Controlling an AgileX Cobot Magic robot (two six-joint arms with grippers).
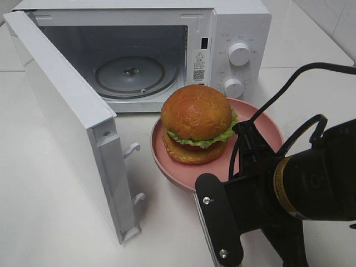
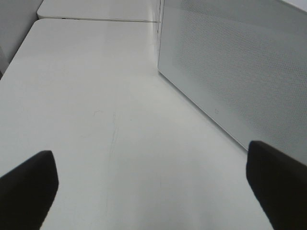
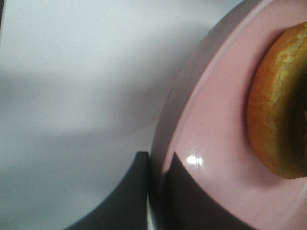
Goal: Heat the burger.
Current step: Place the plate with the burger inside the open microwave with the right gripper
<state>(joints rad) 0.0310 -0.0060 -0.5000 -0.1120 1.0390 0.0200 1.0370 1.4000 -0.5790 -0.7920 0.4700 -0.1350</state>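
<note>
Right tool [image 3: 158,157] clamps plate [image 3: 216,115]; microwave sticker [image 1: 198,65] shows QR code.

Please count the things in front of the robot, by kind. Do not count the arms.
microwave: 1
burger: 1
plate: 1
Total: 3

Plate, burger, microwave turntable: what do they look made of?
Plate: smooth pink, semi-gloss with a small highlight near the rim; plastic or glazed ceramic, can't tell. Burger: bun very glossy and even golden-brown, probably a moulded prop, maybe real bread. Turntable: see-through with ring reflections, looks like glass.
</note>
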